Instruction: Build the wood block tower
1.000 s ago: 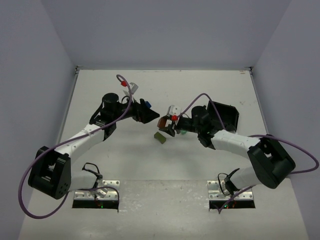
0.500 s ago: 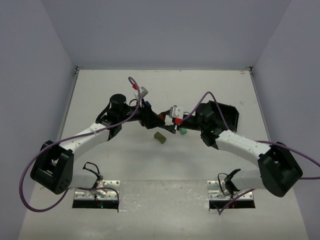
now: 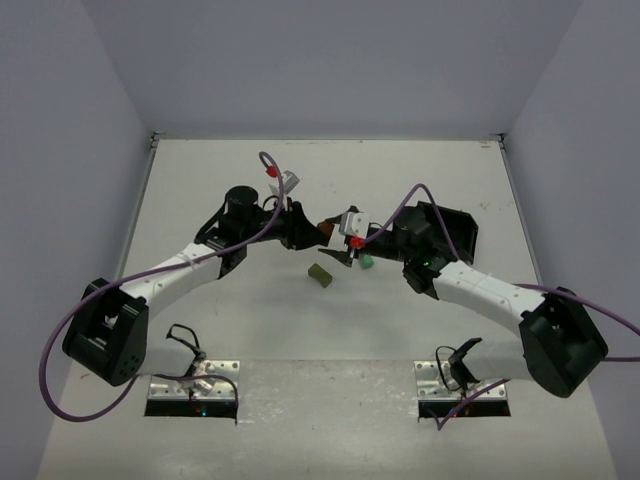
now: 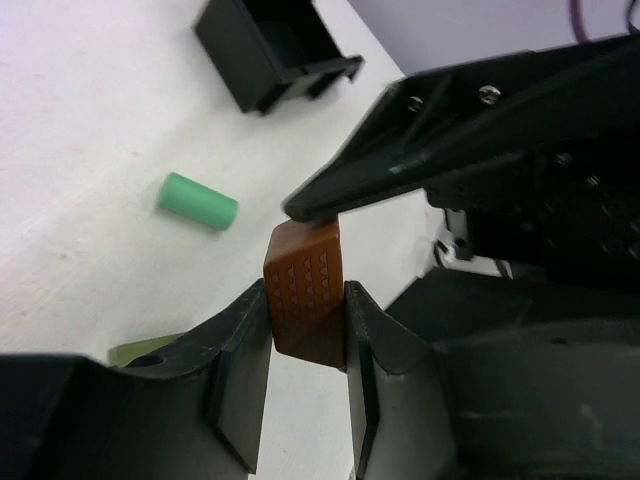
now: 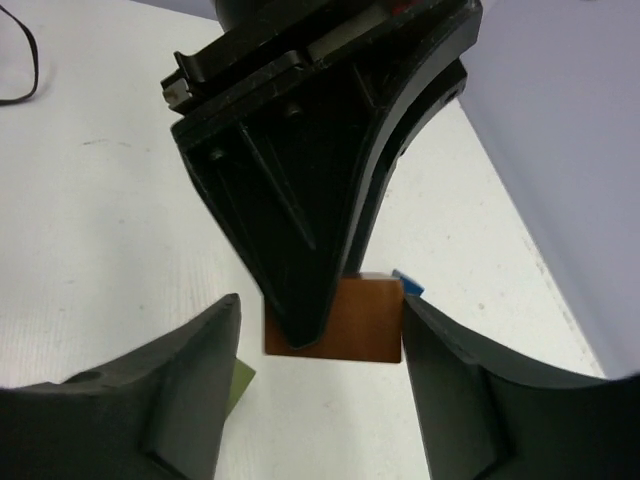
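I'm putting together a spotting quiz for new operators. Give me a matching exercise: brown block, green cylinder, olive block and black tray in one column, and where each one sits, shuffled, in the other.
Things:
1 brown block
2 green cylinder
3 olive block
4 black tray

Places:
A on the table, between the brown block and the tray
B on the table, the block nearest its near edge
C clamped in the left gripper
D right side of the table

Pairs: 1-C, 2-A, 3-B, 4-D
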Available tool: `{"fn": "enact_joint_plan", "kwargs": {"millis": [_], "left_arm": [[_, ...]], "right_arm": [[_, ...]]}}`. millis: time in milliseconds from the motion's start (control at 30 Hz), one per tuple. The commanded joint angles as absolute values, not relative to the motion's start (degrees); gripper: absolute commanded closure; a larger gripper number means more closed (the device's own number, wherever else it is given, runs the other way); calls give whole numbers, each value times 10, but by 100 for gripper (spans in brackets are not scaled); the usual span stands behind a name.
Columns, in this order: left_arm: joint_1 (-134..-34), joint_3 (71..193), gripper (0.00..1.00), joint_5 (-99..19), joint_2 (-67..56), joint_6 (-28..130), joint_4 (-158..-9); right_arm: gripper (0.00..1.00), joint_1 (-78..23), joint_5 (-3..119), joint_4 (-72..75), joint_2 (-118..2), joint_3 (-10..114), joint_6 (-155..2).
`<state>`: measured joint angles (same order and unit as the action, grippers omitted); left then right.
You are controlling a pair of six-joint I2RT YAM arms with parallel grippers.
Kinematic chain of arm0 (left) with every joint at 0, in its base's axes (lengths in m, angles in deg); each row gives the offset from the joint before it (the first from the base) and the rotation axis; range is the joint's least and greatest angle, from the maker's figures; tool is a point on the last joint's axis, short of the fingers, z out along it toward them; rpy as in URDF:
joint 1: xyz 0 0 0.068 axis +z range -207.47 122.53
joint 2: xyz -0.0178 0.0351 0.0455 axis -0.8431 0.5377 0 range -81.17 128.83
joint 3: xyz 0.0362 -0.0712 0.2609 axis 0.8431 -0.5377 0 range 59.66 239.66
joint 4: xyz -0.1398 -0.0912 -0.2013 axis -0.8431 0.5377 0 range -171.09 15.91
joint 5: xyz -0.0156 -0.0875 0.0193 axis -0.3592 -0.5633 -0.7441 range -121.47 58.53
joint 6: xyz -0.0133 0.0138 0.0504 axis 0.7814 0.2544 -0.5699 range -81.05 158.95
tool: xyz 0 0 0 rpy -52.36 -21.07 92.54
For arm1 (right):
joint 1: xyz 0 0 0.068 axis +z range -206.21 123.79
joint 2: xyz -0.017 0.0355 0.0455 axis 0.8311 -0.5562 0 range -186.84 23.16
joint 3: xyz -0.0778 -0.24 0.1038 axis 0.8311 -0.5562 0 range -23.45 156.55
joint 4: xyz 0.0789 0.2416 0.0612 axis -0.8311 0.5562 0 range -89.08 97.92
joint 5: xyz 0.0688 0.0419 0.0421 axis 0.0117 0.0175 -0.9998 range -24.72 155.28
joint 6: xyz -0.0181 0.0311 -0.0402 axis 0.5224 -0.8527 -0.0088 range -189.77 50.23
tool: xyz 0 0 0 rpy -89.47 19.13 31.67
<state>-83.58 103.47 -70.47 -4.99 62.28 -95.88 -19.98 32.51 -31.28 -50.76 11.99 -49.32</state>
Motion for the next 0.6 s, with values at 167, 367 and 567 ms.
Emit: {"fn": "enact_joint_plan", "kwargs": {"millis": [167, 367, 567], "left_arm": [[-932, 1130, 100, -322, -80, 508, -823], [-972, 1143, 100, -182, -50, 333, -785], [-989, 1119, 100, -280, -48, 128, -816]], "right_arm": [[1, -201, 533, -324, -456, 63, -623], [1, -212, 646, -273, -360, 0, -781], [1, -260, 587, -145, -315, 45, -902]]}}
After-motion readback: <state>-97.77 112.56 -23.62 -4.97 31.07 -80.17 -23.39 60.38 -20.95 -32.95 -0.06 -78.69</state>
